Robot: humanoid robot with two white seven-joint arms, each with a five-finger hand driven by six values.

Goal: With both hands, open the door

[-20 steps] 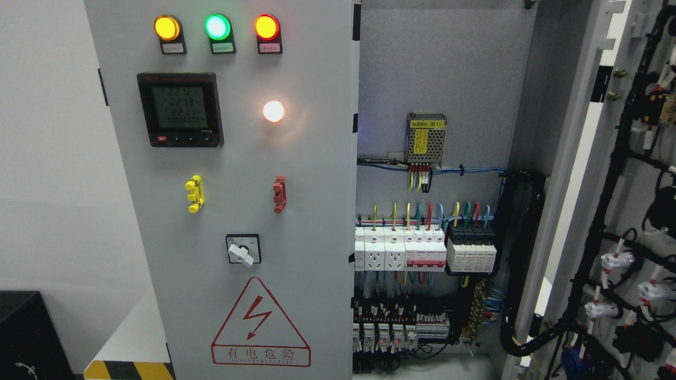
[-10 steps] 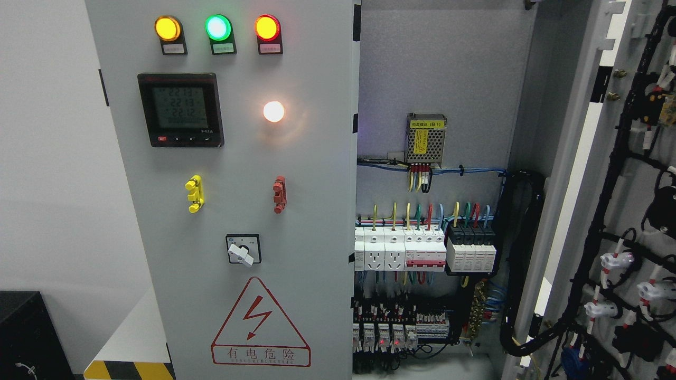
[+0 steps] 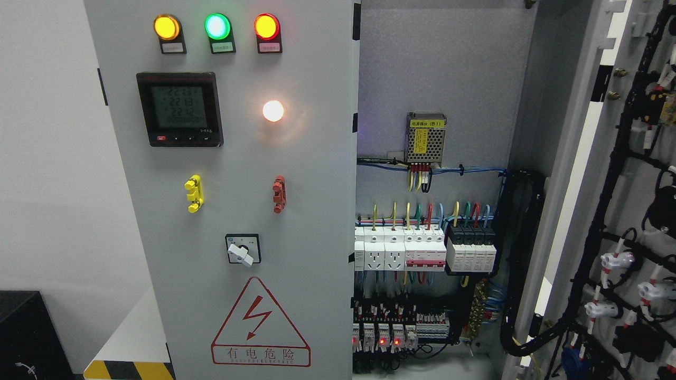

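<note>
A grey electrical cabinet fills the head view. Its left door (image 3: 232,158) stands closed, or nearly so, facing me, with four lit lamps, a black meter (image 3: 179,109), a yellow handle (image 3: 194,193), a red handle (image 3: 279,194) and a rotary switch (image 3: 243,249). The right door (image 3: 623,174) is swung wide open at the right, its inner side showing black cable bundles. Between them the cabinet interior (image 3: 428,158) is exposed with breakers (image 3: 425,248) and coloured wires. Neither of my hands or arms shows anywhere.
A black box (image 3: 29,338) sits at the lower left beside a yellow and black striped edge (image 3: 129,369). A white wall lies behind the cabinet on the left. A red triangular warning sign (image 3: 260,324) marks the left door's lower part.
The view shifted by a pixel or two; the doors stay as they were. The meter's digits and the small red lights at the bottom flickered.
</note>
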